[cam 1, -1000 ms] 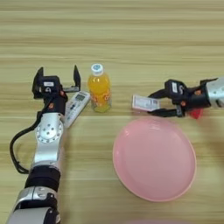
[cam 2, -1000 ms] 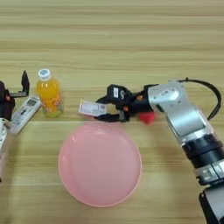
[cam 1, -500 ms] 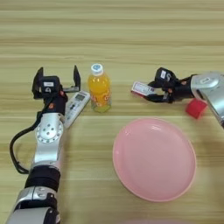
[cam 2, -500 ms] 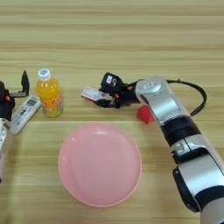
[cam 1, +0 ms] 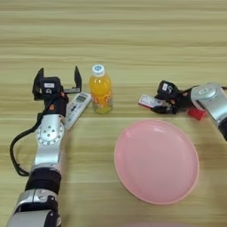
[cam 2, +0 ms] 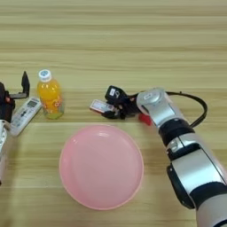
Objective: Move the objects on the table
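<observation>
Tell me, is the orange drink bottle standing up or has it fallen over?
Standing up. The white-capped orange drink bottle rests on its base on the wooden table, cap on top, beside the parked left gripper.

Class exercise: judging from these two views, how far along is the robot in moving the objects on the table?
Nothing looks finished: the pink plate holds nothing. In hand: the right gripper grips the white card. Left untouched: orange bottle, red cube behind the right arm. The left gripper waits open beside the bottle.

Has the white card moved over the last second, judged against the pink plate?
Yes. The white card, held in the right gripper, has come down to the table surface near the pink plate, which stayed put.
</observation>
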Controlling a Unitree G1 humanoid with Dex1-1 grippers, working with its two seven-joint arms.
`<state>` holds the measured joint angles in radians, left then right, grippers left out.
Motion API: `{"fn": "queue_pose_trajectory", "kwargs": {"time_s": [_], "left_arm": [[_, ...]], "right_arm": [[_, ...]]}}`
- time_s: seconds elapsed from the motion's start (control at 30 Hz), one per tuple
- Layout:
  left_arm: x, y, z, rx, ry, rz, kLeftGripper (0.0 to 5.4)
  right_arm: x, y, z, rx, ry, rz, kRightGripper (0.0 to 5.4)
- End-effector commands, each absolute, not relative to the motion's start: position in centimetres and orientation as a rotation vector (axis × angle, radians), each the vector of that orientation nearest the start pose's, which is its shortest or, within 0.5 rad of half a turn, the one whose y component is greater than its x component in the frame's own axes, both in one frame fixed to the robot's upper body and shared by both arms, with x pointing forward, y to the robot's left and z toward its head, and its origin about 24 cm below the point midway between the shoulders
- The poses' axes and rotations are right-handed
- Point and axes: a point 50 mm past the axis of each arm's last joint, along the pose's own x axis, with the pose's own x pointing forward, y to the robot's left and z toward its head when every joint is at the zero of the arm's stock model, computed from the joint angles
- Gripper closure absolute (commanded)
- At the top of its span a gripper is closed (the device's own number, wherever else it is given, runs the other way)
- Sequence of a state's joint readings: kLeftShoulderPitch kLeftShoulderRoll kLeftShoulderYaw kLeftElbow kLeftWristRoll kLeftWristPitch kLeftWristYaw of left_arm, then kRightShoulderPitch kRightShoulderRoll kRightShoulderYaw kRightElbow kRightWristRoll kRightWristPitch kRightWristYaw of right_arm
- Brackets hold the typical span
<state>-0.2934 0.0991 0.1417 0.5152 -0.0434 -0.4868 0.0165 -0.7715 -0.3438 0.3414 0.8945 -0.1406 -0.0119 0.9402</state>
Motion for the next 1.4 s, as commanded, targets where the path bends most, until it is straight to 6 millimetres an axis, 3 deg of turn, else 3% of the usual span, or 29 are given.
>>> {"fn": "queue_pose_trajectory", "kwargs": {"time_s": [0.03,0.13,0.17,0.63,0.8,1.03,1.4], "left_arm": [[30.1,18.8,5.2,0.048,-0.270,0.099,0.00],[30.0,18.8,5.2,0.049,-0.270,0.100,0.00],[30.0,18.8,5.2,0.049,-0.270,0.100,0.00],[30.1,18.6,5.3,0.046,-0.271,0.101,0.00],[30.2,18.5,5.2,0.042,-0.267,0.102,0.00],[30.3,18.6,5.2,0.042,-0.265,0.102,0.00],[30.4,18.7,5.1,0.044,-0.262,0.104,0.00]], "right_arm": [[35.2,-14.7,4.9,-0.631,0.501,1.055,3.30],[35.1,-14.9,4.7,-0.645,0.503,1.059,3.30],[35.1,-14.9,4.7,-0.646,0.503,1.058,3.01],[35.0,-14.6,5.6,-0.644,0.440,1.083,1.41],[35.0,-13.5,8.8,-0.614,0.274,1.102,0.71],[33.2,-12.3,11.9,-0.538,0.104,1.155,0.01],[30.3,-8.9,14.3,-0.303,-0.072,1.219,0.01]]}}
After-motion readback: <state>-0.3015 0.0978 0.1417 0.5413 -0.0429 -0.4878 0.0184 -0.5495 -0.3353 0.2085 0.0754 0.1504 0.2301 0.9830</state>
